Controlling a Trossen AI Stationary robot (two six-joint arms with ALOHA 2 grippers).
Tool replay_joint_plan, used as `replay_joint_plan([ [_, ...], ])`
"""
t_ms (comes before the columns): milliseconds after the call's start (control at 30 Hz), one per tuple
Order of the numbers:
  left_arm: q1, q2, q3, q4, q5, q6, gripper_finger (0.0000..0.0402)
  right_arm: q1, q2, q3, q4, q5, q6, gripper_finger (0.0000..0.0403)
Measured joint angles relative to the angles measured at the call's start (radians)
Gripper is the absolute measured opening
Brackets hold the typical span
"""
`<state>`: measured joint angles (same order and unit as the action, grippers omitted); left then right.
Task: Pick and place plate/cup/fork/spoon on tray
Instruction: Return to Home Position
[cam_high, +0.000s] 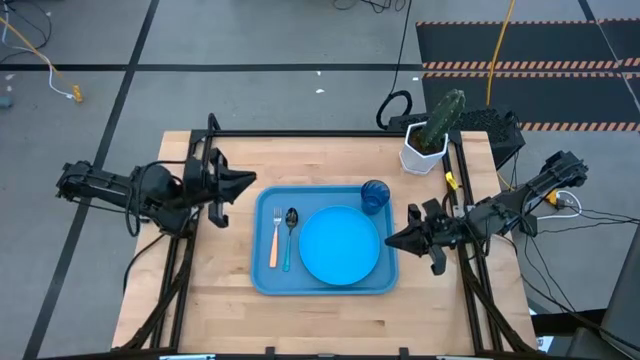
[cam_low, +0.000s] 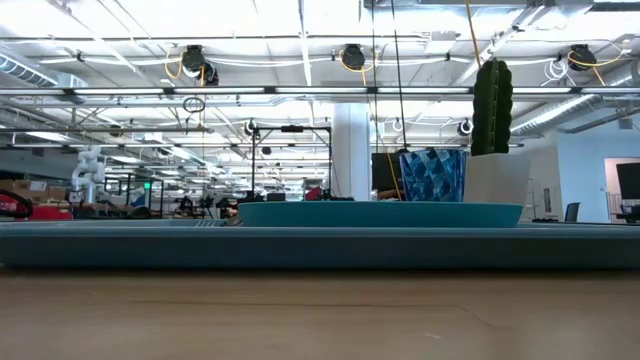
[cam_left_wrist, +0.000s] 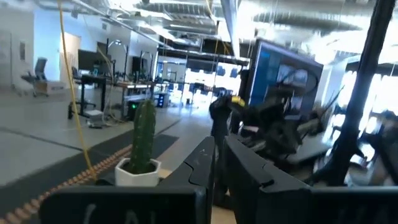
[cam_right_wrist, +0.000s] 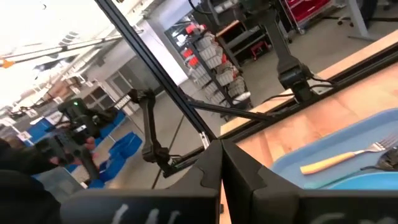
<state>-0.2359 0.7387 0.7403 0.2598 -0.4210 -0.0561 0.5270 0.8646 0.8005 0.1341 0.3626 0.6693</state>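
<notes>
The round flat plate (cam_high: 340, 245), translucent cup (cam_high: 375, 195), orange-handled fork (cam_high: 274, 238) and thin spoon (cam_high: 290, 235) lie in the rectangular plastic tray (cam_high: 325, 289). The left gripper (cam_high: 245, 181) and right gripper (cam_high: 392, 240) flank it, fingers pressed together.

The left arm (cam_high: 130, 188) lies folded low at its own side, its left gripper (cam_high: 247, 181) pointing inward toward the other arm — fingers (cam_left_wrist: 200, 163) pressed together, holding nothing. The right arm (cam_high: 510, 208) faces it from the opposite side, stretched at a slant, and the right gripper (cam_high: 392, 240) points inward too — its fingers (cam_right_wrist: 210, 169) closed and empty.
</notes>
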Motion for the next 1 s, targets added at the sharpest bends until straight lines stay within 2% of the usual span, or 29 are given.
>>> replay_joint_plan([
  [133,-0.003,0.000,0.000,-0.028,0.004,0.121,0.0037,-0.006,-0.001,0.000,0.019,0.013,0.013,0.0000],
  [200,-0.014,0.000,0.000,-0.025,0.023,0.133,0.0037,-0.011,0.000,0.000,0.016,0.044,0.016,0.0000],
  [433,-0.059,0.001,0.000,-0.033,0.037,0.006,0.0037,-0.011,0.020,0.000,-0.161,0.053,0.020,0.0000],
  [633,-0.067,0.000,0.000,-0.006,0.037,0.021,0.0037,-0.042,0.049,-0.001,-0.191,0.061,0.008,0.0000],
  [800,-0.066,0.000,0.000,-0.025,0.030,0.048,0.0037,-0.079,0.075,-0.001,-0.058,0.059,-0.088,0.0000],
  [900,-0.066,-0.005,0.000,-0.100,0.038,0.063,0.0037,-0.092,0.076,-0.001,0.029,0.053,-0.310,0.0000],
  [1000,-0.065,-0.028,-0.001,-0.206,0.109,0.075,0.0037,-0.091,0.048,-0.001,0.024,0.051,-0.472,0.0000],
])
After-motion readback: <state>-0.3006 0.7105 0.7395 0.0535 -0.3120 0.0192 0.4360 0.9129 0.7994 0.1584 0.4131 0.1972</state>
